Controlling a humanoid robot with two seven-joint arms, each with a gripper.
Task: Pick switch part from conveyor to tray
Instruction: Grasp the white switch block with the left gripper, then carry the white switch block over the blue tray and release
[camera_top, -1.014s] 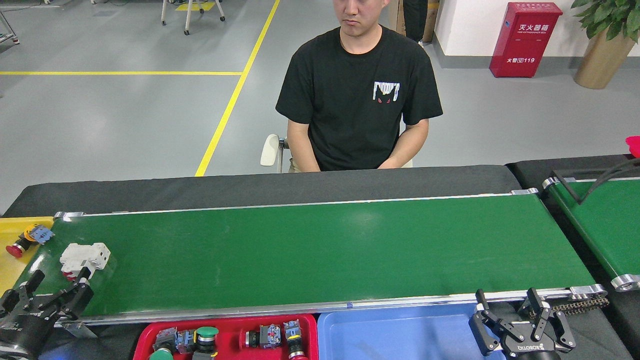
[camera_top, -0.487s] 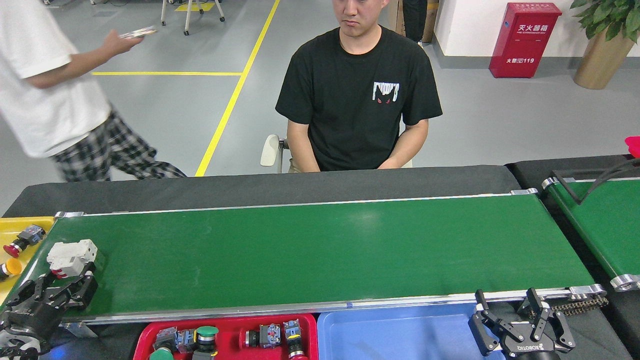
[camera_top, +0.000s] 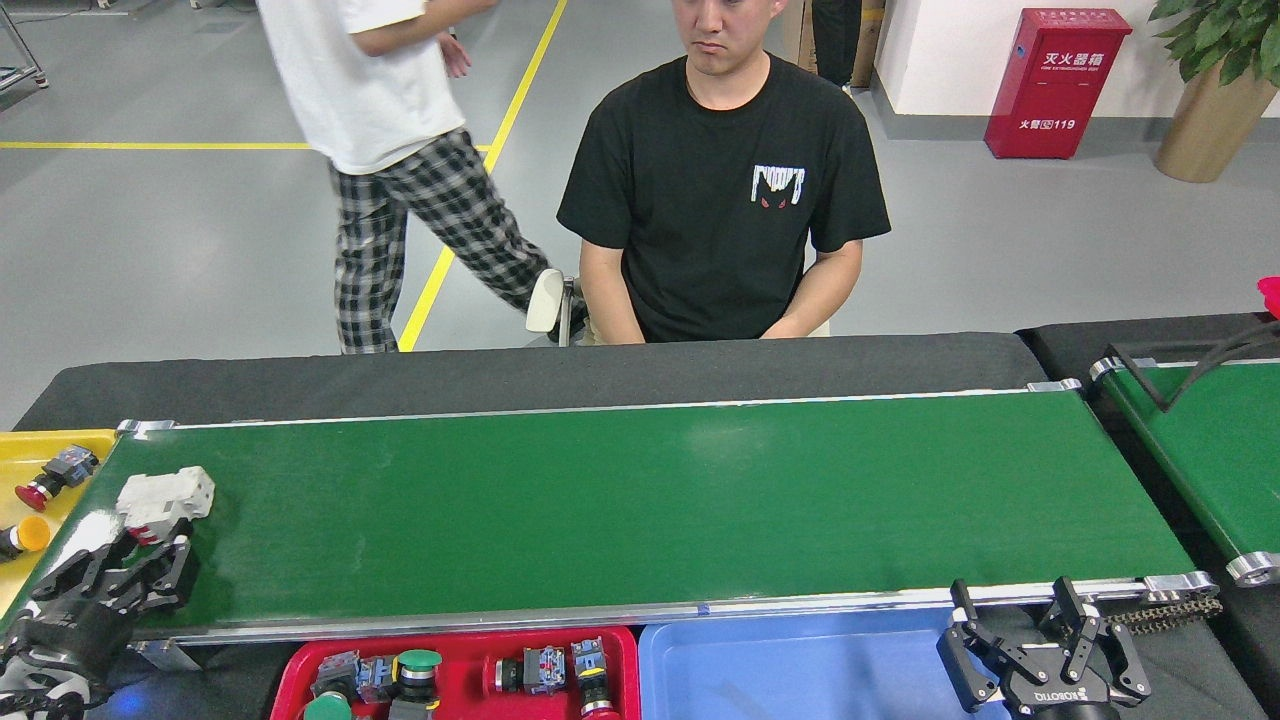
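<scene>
The white switch part (camera_top: 165, 499), with a bit of red on its underside, lies at the far left end of the conveyor (camera_top: 650, 500). My left gripper (camera_top: 125, 570) is just in front of it, its dark fingers closing on the part's near side. My right gripper (camera_top: 1040, 625) hangs open and empty at the right end of the blue tray (camera_top: 800, 670), below the belt's near rail. A red tray (camera_top: 288, 680) to the left holds several switch parts.
A yellow tray (camera_top: 70, 440) with loose parts sits past the belt's left end. A narrower green belt (camera_top: 1200, 450) stands at the right. Behind the conveyor a person in a black T-shirt (camera_top: 720, 180) sits, and another in a white shirt (camera_top: 400, 150) walks by.
The white part is still in about the same place at the belt's left end. My left gripper has sunk lower and shifted under it. A person in a white shirt has walked in from the left.
</scene>
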